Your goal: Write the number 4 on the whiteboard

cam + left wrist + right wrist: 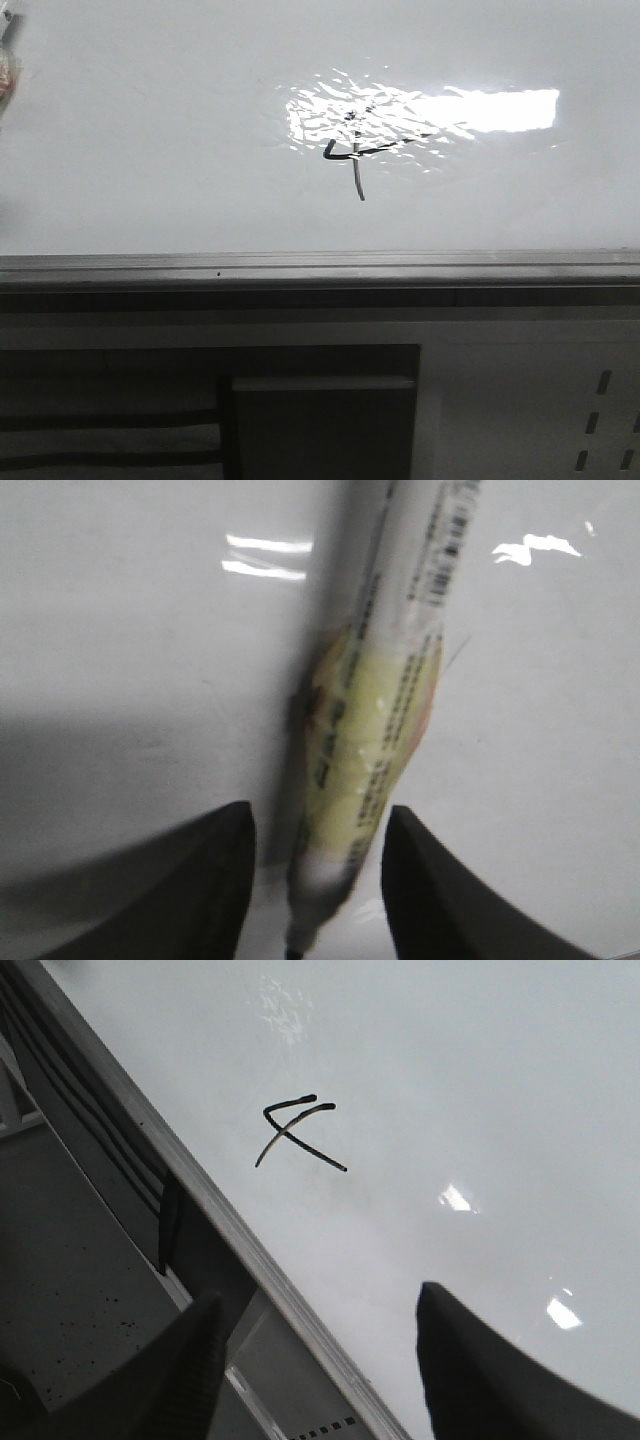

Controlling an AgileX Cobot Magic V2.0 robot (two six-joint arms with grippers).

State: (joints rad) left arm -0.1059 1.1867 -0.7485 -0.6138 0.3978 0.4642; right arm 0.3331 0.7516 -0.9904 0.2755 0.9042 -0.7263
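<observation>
The whiteboard (pixel 150 140) fills the upper front view, with a bright glare patch. The number 4 (pixel 355 160) is drawn in thin black strokes at the glare's left edge; it also shows in the right wrist view (pixel 295 1132). No gripper shows in the front view. In the left wrist view my left gripper (pixel 318 880) is open over the whiteboard (pixel 120 630). A white marker (pixel 375 750) wrapped in yellowish tape lies between its fingers with a gap on each side. My right gripper (pixel 320 1360) is open and empty, over the board's grey edge rail (pixel 200 1190).
A grey metal rail (pixel 320 266) runs along the board's near edge. Below it stands a dark slotted cabinet (pixel 320 420), which also shows in the right wrist view (pixel 70 1290). A small object (pixel 8 60) shows at the far left edge of the front view.
</observation>
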